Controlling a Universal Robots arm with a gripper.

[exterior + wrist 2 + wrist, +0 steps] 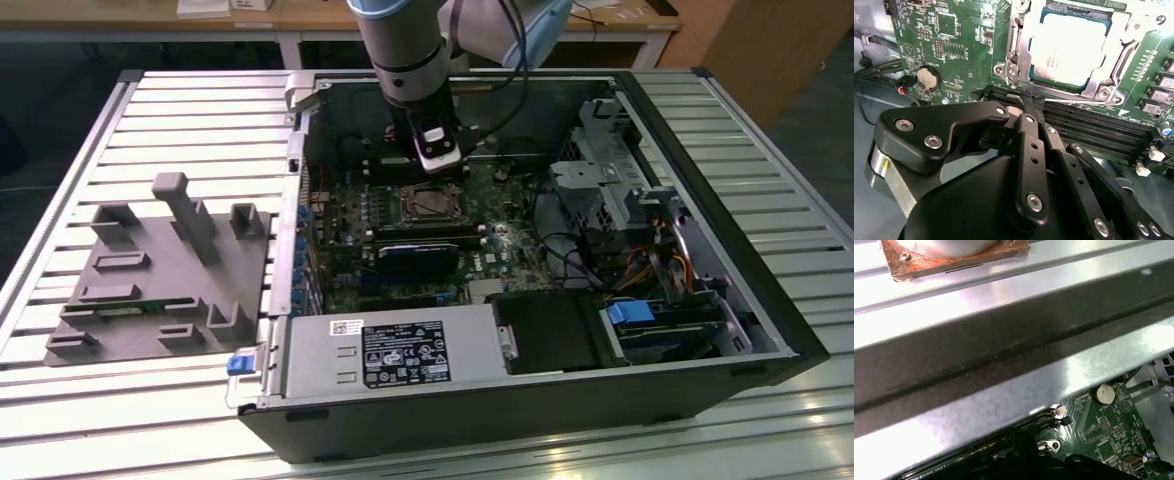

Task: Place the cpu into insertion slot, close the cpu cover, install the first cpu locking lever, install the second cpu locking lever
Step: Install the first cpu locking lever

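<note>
- The arm (400, 40) drops almost straight down from the top of the exterior view into the open computer case (747, 300), its wrist just above the motherboard (501, 245)
- In the second wrist view the gripper (1028, 100) slopes down at the board, its black fingers (1029, 145) drawn together at the tips with no gap showing
- The tips sit at the end of a thin silver locking lever (1079, 103) that runs along the near side of the socket; I cannot tell whether they pinch it
- The cpu (1074, 47) lies flat in the insertion slot (406, 204), its pale metal top showing through the window of the cpu cover (1020, 50), which is down over it
- Black memory slots (1094, 122) lie just beside the socket, under the fingertips
- A coin cell (929, 76) sits well apart on the board
- The grey power supply (387, 355) fills the case's near corner
</note>
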